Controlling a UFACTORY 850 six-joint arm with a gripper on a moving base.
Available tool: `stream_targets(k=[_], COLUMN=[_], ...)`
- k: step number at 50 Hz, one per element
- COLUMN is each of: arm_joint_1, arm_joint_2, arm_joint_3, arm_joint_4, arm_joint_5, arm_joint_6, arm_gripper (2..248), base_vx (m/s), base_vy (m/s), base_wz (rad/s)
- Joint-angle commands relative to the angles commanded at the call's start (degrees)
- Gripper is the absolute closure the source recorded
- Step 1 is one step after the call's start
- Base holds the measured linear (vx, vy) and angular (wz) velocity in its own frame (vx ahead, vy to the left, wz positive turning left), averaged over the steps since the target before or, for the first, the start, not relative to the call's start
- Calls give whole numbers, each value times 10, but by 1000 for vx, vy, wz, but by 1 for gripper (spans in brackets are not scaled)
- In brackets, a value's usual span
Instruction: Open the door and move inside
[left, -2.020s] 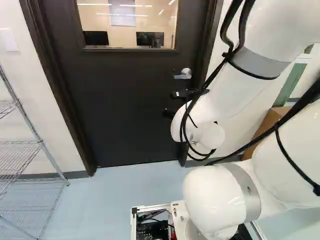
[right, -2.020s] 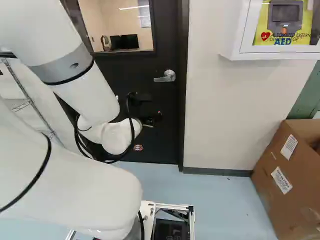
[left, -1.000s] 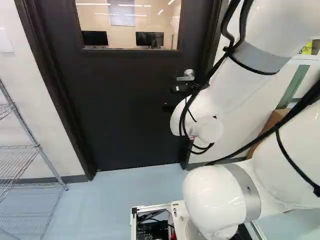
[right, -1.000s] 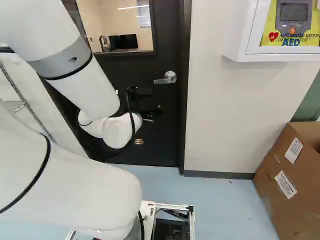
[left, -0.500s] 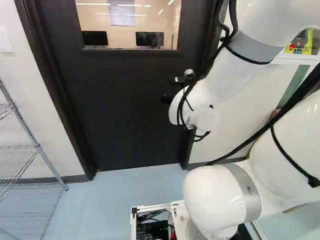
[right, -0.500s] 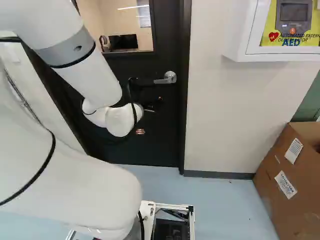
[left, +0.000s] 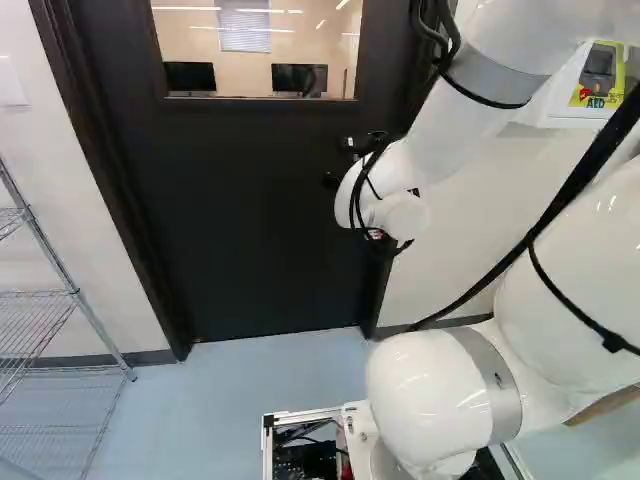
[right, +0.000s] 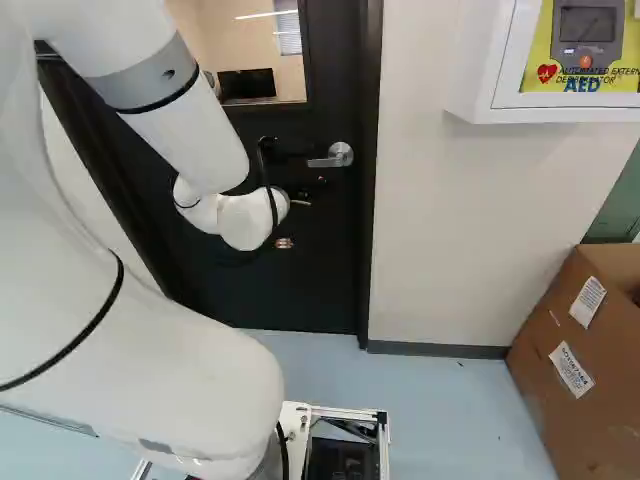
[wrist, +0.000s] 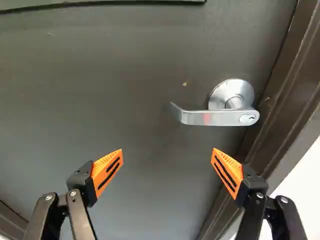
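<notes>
The dark door (left: 250, 220) stands closed in its frame, a window in its upper part. Its silver lever handle (right: 332, 156) shows in the right base view; the arm hides it in the left one. My gripper (right: 318, 184) is small and dark against the door there, beside and slightly below the lever. In the wrist view the gripper (wrist: 167, 156) has its orange-padded fingers wide apart, nothing between them. The lever (wrist: 212, 118) lies ahead of the fingertips, nearer the finger on the door-frame side. No contact with it shows.
A wire shelf (left: 60, 300) stands left of the door. On the wall right of the door hangs a white AED cabinet (right: 477, 65), with a cardboard box (right: 575, 370) on the floor below. The door frame (right: 370, 200) borders the lever side.
Early on the base moved slightly, shifting the scene in both views. My arm has since lifted, bringing the gripper up the door closer to lever height. The door and lever look unchanged.
</notes>
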Motion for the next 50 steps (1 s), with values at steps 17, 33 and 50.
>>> stream_targets(k=[17, 33, 50], arm_joint_1=[0, 0, 0], arm_joint_2=[0, 17, 34], arm_joint_3=[-23, -29, -36], arm_joint_4=[0, 0, 0], arm_joint_5=[0, 0, 0], arm_joint_6=[0, 0, 0], arm_gripper=[3, 3, 3], base_vx=[0, 0, 0], base_vy=[0, 0, 0], base_wz=[0, 0, 0])
